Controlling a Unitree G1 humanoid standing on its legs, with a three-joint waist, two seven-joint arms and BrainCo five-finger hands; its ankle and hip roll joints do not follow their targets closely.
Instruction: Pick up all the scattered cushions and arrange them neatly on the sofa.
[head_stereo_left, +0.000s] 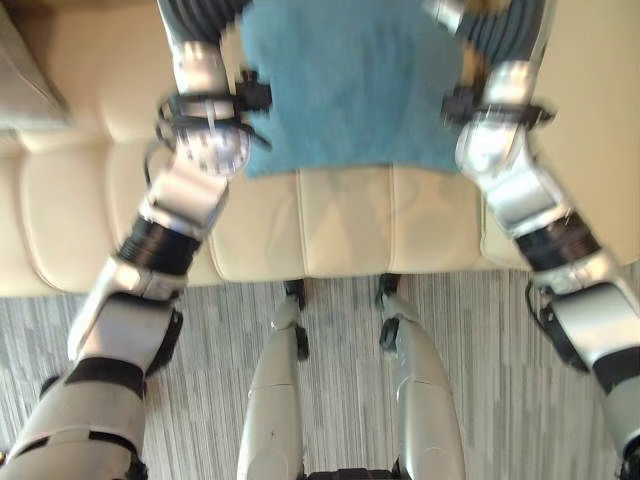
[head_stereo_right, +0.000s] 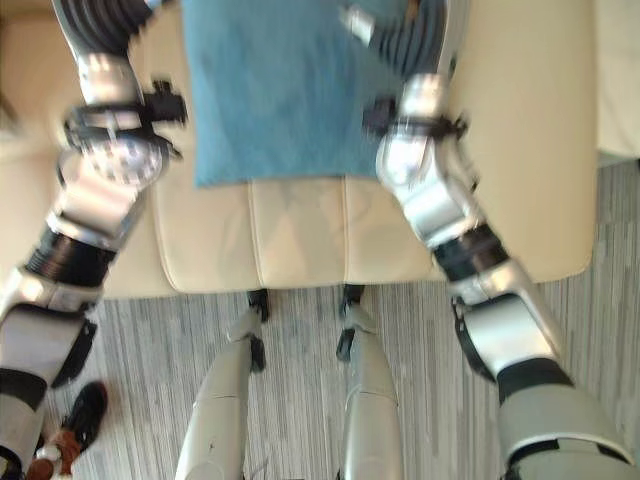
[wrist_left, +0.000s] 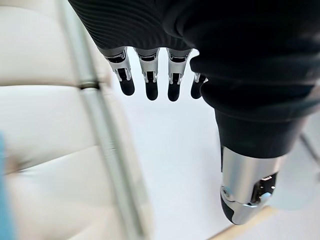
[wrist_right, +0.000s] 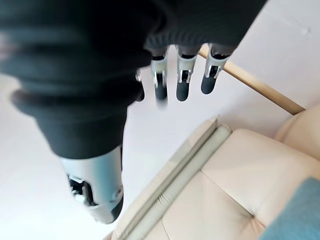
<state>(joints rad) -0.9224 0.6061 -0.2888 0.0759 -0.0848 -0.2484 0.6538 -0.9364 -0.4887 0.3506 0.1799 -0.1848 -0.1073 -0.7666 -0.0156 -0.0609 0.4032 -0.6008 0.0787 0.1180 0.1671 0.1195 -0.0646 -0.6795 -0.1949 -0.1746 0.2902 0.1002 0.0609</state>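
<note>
A blue cushion (head_stereo_left: 345, 85) leans against the cream leather sofa's back, straight ahead between my two arms. My left hand (wrist_left: 150, 75) is held past the cushion's left side, over the sofa's back. Its fingers are straight, its thumb stands apart, and it holds nothing. My right hand (wrist_right: 182, 75) is past the cushion's right side, also open and holding nothing. A corner of the blue cushion (wrist_right: 295, 215) shows against the sofa's back in the right wrist view. In the eye views the dark ribbed covers of the left hand (head_stereo_left: 200, 15) and right hand (head_stereo_left: 500, 25) reach the top edge.
Grey striped carpet (head_stereo_left: 480, 350) runs along the sofa's front edge. A grey padded shape (head_stereo_left: 25, 80) sits at the far left of the sofa. A person's shoe (head_stereo_right: 75, 425) stands on the carpet at lower left. Behind the sofa are a white wall and a wooden strip (wrist_right: 260, 87).
</note>
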